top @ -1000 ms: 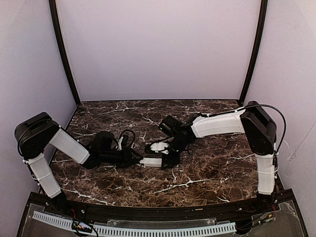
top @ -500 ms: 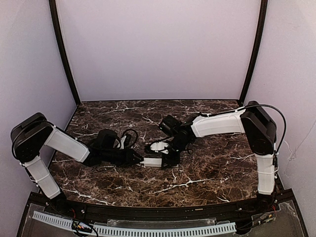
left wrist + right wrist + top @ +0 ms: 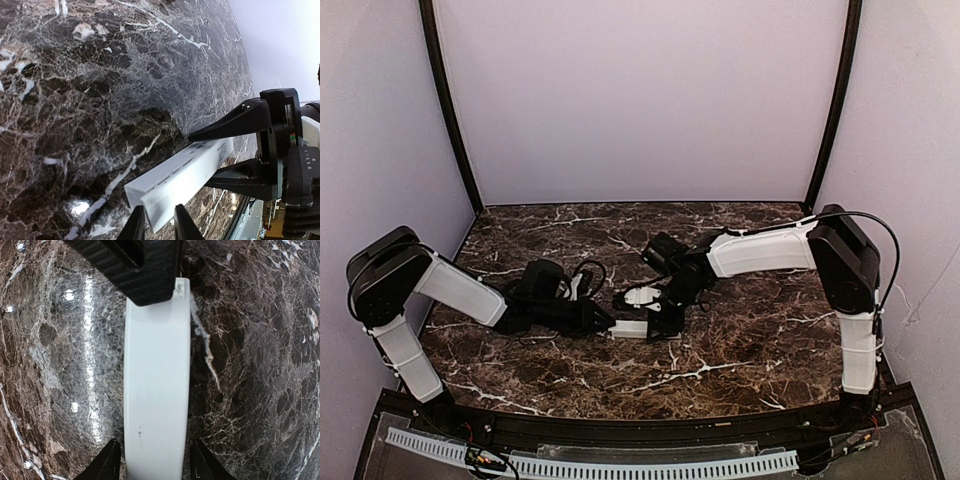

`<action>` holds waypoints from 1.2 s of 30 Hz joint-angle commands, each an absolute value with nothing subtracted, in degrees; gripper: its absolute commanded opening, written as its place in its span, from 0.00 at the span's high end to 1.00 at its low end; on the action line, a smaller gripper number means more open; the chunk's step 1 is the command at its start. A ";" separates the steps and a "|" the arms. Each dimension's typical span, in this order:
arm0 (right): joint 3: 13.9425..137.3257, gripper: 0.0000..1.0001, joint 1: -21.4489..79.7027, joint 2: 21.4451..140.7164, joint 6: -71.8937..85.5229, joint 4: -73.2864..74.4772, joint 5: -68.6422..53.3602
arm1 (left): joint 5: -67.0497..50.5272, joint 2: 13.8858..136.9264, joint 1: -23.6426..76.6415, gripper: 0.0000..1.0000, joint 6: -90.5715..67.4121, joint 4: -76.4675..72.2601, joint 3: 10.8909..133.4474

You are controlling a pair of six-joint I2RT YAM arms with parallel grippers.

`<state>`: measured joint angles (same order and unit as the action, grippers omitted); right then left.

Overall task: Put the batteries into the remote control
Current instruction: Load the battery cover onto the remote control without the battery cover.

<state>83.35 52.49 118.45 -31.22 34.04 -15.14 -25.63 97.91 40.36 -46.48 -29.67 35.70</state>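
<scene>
Left gripper: narrow, fingertips flanking one end of slim white plastic remote control bar; cannot tell if gripping.
Right gripper: clamps other end.
Progress: batteries unseen, loading apparently not done.

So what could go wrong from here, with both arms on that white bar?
1. The right fingers grip one end of the remote, while the left fingers straddle only the very tip of the other end. A hold that small could slip off.
2. With an arm at each end, any mismatch in how they pull or turn might twist the remote or jerk it loose from one side.
</scene>
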 commanded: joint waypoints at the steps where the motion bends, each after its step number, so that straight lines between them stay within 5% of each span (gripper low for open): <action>1: 84.46 0.54 52.75 119.17 -31.35 34.76 -14.64 | -25.86 98.78 40.85 0.79 -45.66 -27.90 36.98; 22: 83.67 0.41 52.80 115.71 -31.02 33.56 -14.70 | -24.78 98.01 41.04 0.62 -43.02 -23.77 38.77; 36: 82.73 0.51 53.76 116.23 -31.56 33.64 -12.86 | -25.37 99.12 41.34 0.64 -43.41 -24.52 39.42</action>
